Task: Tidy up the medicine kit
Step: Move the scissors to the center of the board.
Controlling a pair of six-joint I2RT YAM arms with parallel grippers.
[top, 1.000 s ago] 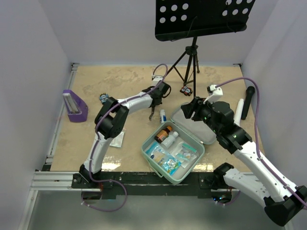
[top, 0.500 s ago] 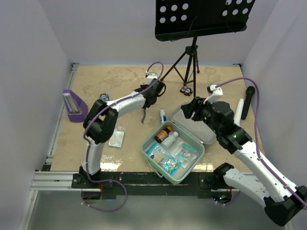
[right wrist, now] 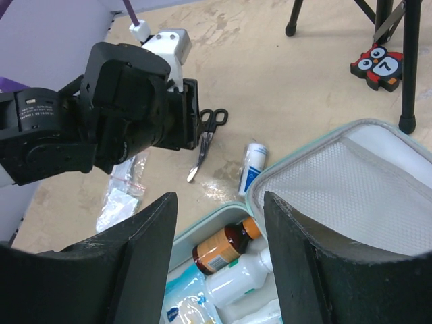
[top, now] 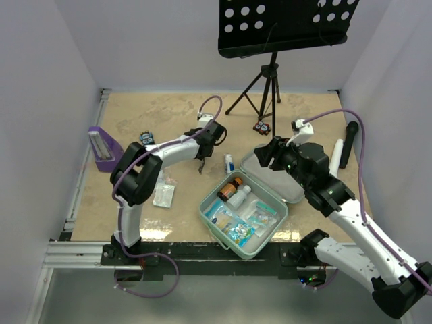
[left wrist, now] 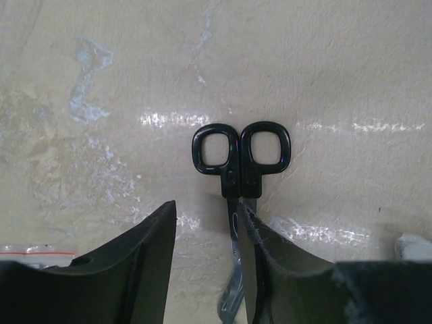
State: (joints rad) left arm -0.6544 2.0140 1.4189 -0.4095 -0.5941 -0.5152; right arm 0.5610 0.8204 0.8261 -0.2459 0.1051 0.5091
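So the medicine kit sits open at the near edge of the surface, just below and in front of the right hand. That hand hovers over the kit with its fingers spread and nothing in them. Packing looks maybe half done to me. An amber bottle, a white bottle and a bunch of sachets are already inside, and the lid is up. Just past the kit's far rim, ahead of the right hand, a little white tube lies out on the surface. Next to that is the left hand, pointing down with its fingers apart. The black-handled scissors lie flat between them, blades right by one finger, and they don't look gripped to me. Some clear plastic packets sit off to the near side of the left hand, also not packed. I'd guess the scissors, tube and packets are what's left, then closing the lid. Farther out there's an owl tag and a purple stand, no idea if those count.
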